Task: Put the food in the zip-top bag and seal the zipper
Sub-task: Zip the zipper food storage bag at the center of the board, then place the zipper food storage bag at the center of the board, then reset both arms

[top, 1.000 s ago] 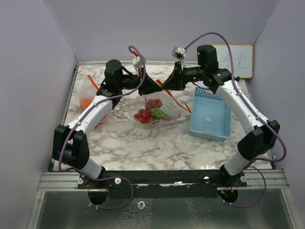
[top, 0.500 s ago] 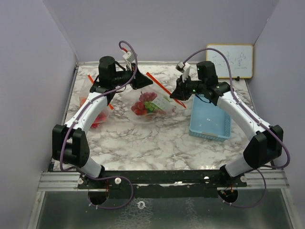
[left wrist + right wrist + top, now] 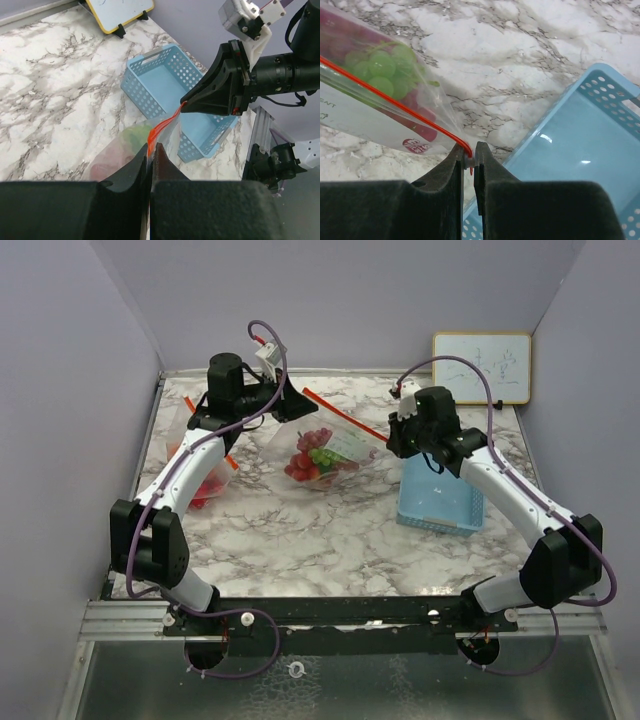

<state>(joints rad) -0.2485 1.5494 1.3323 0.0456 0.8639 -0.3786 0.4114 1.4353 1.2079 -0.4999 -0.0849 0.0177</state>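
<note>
The clear zip-top bag point(image 3: 335, 445) hangs at mid-table with its red zipper strip point(image 3: 345, 414) stretched taut between my grippers. Inside it are red fruits point(image 3: 303, 469), green grapes point(image 3: 322, 455) and purple grapes point(image 3: 318, 438). My left gripper point(image 3: 300, 400) is shut on the zipper's left end point(image 3: 155, 134). My right gripper point(image 3: 390, 438) is shut on the zipper's right end point(image 3: 468, 152), just over the basket's corner. The green grapes point(image 3: 385, 67) show through the plastic in the right wrist view. The right gripper point(image 3: 186, 106) also shows in the left wrist view.
A light-blue mesh basket point(image 3: 440, 490) stands at the right, under my right arm. A second bag point(image 3: 195, 468) with orange and red items lies at the left under my left arm. A small whiteboard point(image 3: 480, 368) leans at the back right.
My grippers, close together at the back centre a second ago, have drawn apart. The right one moved right along the zipper to the basket; the strip is now taut.
</note>
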